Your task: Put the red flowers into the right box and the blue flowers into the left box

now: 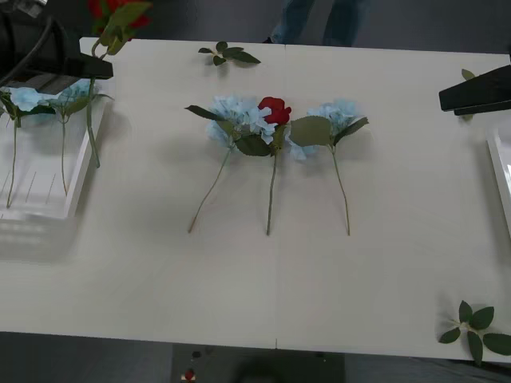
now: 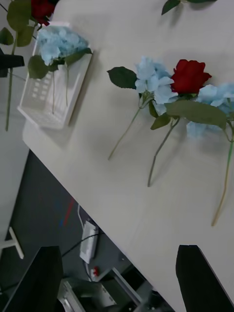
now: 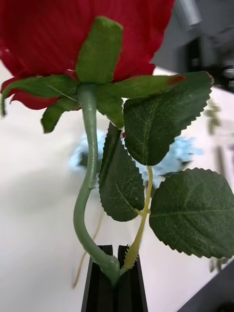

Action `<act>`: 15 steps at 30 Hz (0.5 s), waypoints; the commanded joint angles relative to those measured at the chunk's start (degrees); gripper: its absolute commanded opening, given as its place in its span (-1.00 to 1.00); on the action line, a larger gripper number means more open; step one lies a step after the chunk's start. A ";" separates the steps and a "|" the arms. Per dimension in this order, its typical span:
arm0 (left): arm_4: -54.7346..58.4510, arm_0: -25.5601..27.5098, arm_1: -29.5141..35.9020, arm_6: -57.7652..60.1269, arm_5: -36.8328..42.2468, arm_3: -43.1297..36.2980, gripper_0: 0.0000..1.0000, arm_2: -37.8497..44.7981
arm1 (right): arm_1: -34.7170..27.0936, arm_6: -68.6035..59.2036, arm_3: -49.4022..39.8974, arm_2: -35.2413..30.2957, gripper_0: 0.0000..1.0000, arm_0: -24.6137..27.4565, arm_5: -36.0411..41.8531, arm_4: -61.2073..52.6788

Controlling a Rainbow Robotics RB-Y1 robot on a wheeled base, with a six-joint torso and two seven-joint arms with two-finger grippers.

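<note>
Front view: high, looking down across whole tabletop (image 1: 239, 295). Right wrist: oblique, farther, shares centre flowers. Left wrist: very close.

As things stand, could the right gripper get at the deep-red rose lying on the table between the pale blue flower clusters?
Probably yes: the right gripper is open and the red rose lies uncovered.

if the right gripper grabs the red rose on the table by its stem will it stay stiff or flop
Probably fairly stiff, though the rose has a long thin stem under a heavier head. The rose held in the left gripper shows a bent stem. It likely weighs little, but its leaves overlap the blue flowers, so they may drag.
</note>
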 commanded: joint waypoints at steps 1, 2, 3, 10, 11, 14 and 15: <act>7.48 2.18 0.23 -12.25 -5.12 -1.80 -1.00 0.35 | 3.30 5.35 -2.71 -0.84 0.36 4.40 -5.72 -0.50; 9.59 2.80 -0.21 -15.68 -6.35 -1.80 -1.00 0.44 | 4.09 7.46 -3.68 -0.75 0.37 6.16 -8.53 -0.15; 11.26 3.15 -0.65 -18.31 -7.23 -1.71 -1.00 0.44 | 4.80 8.78 -4.73 -0.75 0.36 7.56 -10.91 0.55; 19.52 4.91 -4.34 -36.68 -11.80 -1.62 -1.00 0.44 | 9.19 11.42 -11.24 5.57 0.36 12.13 -24.35 1.78; 19.78 5.00 -4.69 -38.00 -12.24 -1.62 -1.00 0.44 | 9.54 11.51 -11.68 6.45 0.37 12.22 -25.58 1.69; 21.54 5.00 -6.98 -44.59 -13.82 -1.62 -1.00 0.35 | 11.57 11.77 -13.61 11.55 0.36 11.96 -32.35 1.78; 22.25 5.00 -7.85 -46.79 -14.35 -1.71 -1.00 0.44 | 12.62 12.03 -14.22 13.48 0.36 11.69 -35.16 1.78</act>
